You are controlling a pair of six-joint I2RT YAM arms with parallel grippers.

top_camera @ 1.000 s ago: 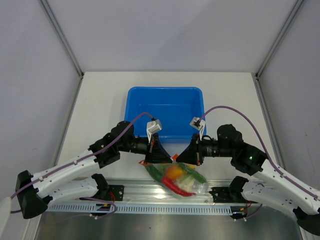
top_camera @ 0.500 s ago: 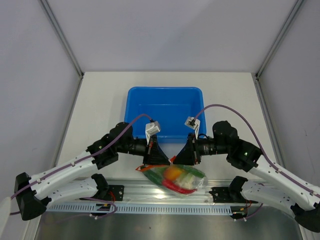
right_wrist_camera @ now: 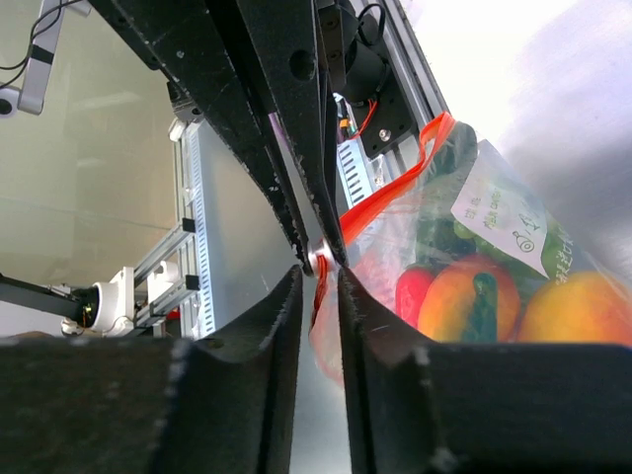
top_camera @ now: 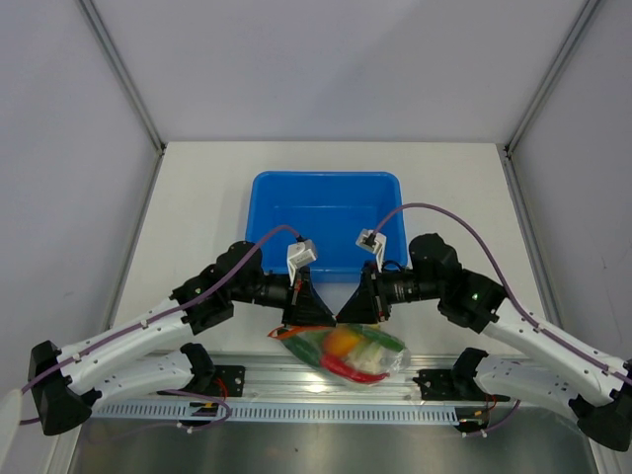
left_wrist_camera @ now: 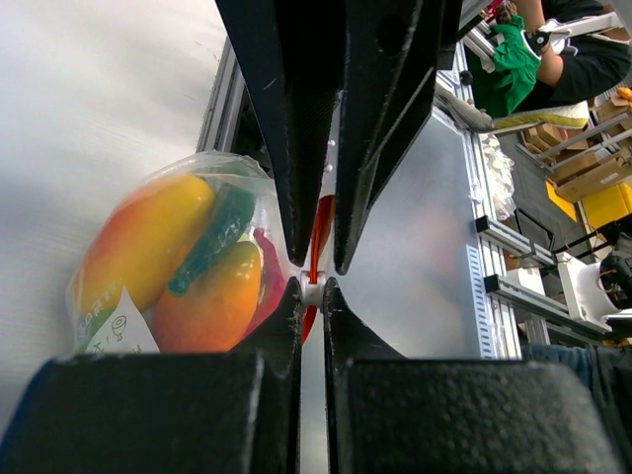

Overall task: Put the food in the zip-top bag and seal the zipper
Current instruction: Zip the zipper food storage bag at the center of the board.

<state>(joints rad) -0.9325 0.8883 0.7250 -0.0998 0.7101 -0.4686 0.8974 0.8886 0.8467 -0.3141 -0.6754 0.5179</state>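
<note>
- Left gripper [left_wrist_camera: 313, 288] is pinching the zipper [left_wrist_camera: 316, 232]; its jaws are pressed together on the orange-red strip at the bag's mouth.
- Right gripper [right_wrist_camera: 319, 269] is facing it tip to tip, with its jaws slightly parted and straddling the same strip. Whether its pads are touching the strip is hard to tell from the wrist view.
- Zip-top bag [top_camera: 348, 354] is sitting just below both sets of fingertips, at the near edge of the table [top_camera: 197, 217], partly over the metal rail [top_camera: 267, 380].
- The food is sitting inside the bag: orange fruits [left_wrist_camera: 148, 247], dark green cucumber [left_wrist_camera: 212, 237], red chili [top_camera: 348, 372].
- Blue tub [top_camera: 326, 190] is standing just beyond the grippers, farther up the table.
</note>
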